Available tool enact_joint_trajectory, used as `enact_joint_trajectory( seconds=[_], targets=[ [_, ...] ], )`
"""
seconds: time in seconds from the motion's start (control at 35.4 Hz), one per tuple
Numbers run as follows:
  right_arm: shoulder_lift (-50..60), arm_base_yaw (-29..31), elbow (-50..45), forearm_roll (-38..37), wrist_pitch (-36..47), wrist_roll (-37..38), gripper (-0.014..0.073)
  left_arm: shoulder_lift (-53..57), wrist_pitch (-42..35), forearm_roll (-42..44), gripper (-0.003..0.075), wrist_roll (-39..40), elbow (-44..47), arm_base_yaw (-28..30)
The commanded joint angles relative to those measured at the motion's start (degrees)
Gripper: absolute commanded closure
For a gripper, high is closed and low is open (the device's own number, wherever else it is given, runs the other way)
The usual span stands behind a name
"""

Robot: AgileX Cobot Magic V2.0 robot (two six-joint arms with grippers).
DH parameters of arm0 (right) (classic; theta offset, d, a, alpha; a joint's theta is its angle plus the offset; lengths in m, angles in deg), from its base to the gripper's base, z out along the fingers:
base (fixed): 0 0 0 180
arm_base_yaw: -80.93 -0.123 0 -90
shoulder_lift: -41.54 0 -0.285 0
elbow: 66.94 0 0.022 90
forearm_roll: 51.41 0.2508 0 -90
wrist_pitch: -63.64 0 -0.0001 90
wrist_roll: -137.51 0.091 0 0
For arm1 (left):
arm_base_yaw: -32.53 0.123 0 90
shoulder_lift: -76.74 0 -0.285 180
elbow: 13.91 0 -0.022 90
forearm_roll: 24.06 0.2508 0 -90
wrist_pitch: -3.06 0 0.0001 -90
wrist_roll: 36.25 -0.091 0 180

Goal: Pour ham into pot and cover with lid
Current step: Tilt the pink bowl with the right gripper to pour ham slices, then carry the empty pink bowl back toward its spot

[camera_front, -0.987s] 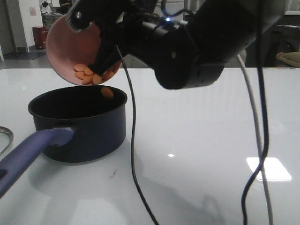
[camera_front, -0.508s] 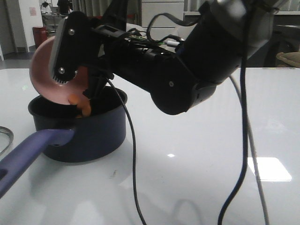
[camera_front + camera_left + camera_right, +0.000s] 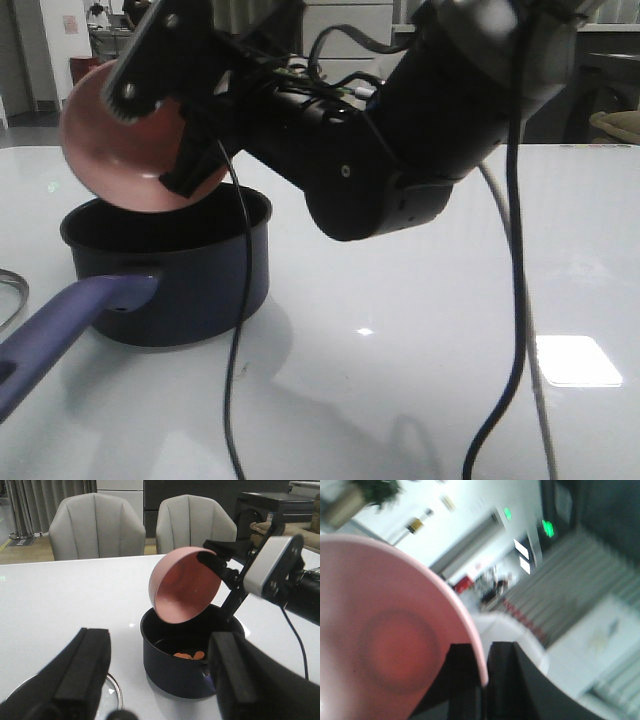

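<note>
Ham (image 3: 189,655) in pot (image 3: 170,672), bowl (image 3: 184,585) tipped above

At the left of the front view, the dark navy saucepan (image 3: 170,265) stands on the glossy white table (image 3: 420,330), its long handle (image 3: 55,330) running toward the lower-left corner. The salmon-pink round bowl (image 3: 125,150) hangs tipped above it, clamped by the right gripper (image 3: 175,130). Round orange ham slices (image 3: 189,655) lie inside the pan. A metal-rimmed glass lid (image 3: 8,297) lies at the left edge.
</note>
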Motion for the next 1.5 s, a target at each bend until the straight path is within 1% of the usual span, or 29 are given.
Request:
enact_joint_trajectory(
  seconds=[0.0, 0.06, 0.14, 0.2, 0.28, 0.39, 0.48, 0.59, 0.68, 0.73, 0.76, 0.82, 0.9, 0.99, 1.04, 1.21, 1.47],
  targets=[
    [7.6, 0.0, 1.3, 12.1, 1.9, 13.3, 0.0457, -0.6, -4.3, -0.5, 0.0264, 0.0, -1.5, -0.3],
    [10.2, 0.0, 1.3, 16.1, -4.6, 15.6, 0.0457, -0.6, -4.3, -0.5, 0.0264, 0.0, -1.5, -0.3],
    [14.4, 0.3, 1.3, 20.1, -14.7, 15.5, 0.0457, -0.6, -4.3, -0.5, 0.0264, 0.0, -1.5, -0.3],
    [17.9, 0.8, 1.3, 22.4, -22.8, 15.2, 0.0457, -0.6, -4.3, -0.5, 0.0264, 0.0, -1.5, -0.3],
    [23.5, 2.5, 1.3, 23.5, -38.3, 12.3, 0.0457, -0.6, -4.3, -0.5, 0.0264, 0.0, -1.5, -0.3],
    [29.3, 6.0, 1.3, 23.5, -54.0, 8.2, 0.0457, -0.6, -4.3, -0.5, 0.0264, 0.0, -1.5, -0.3],
    [32.5, 10.8, 1.3, 24.0, -65.5, 8.0, 0.0457, -0.6, -4.3, -0.5, 0.0264, 0.0, -1.5, -0.3],
    [36.1, 18.5, 1.3, 25.3, -77.9, 8.2, 0.0457, -0.6, -4.3, -0.5, 0.0264, 0.0, -1.5, -0.3],
    [37.2, 25.6, 1.3, 25.1, -86.9, 10.3, 0.0457, -0.6, -4.3, -0.5, 0.0264, 0.0, -1.5, -0.3],
    [37.2, 29.7, 1.3, 23.5, -91.8, 12.2, 0.0457, -0.6, -4.3, -0.5, 0.0264, 0.0, -1.5, -0.3],
    [37.1, 31.6, 1.3, 22.0, -93.4, 13.3, 0.0457, -0.6, -4.3, -0.5, 0.0264, 0.0, -1.5, -0.3],
    [37.0, 34.5, 1.1, 16.3, -95.8, 16.9, 0.0457, -0.6, -4.3, -0.5, 0.0264, 0.0, -1.5, -0.3],
    [36.5, 36.5, 1.1, 7.9, -96.7, 23.2, 0.0457, -0.6, -4.3, -0.5, 0.0264, 0.0, -1.5, -0.3],
    [35.4, 38.0, 1.1, 3.7, -98.4, 30.3, 0.0457, -0.6, -4.3, -0.5, 0.0264, 0.0, -1.5, -0.3],
    [34.2, 38.8, 1.1, 2.8, -100.5, 33.7, 0.0457, -0.6, -4.3, -0.5, 0.0264, 0.0, -1.5, -0.3],
    [29.1, 39.8, 1.1, 2.6, -106.3, 33.9, 0.0457, -0.6, -4.3, -0.5, 0.0264, 0.0, -1.5, -0.3],
    [23.1, 39.8, 1.2, 2.7, -105.9, 33.9, 0.0457, -0.6, -4.3, -0.5, 0.0264, 0.0, -1.5, -0.3]
  ],
)
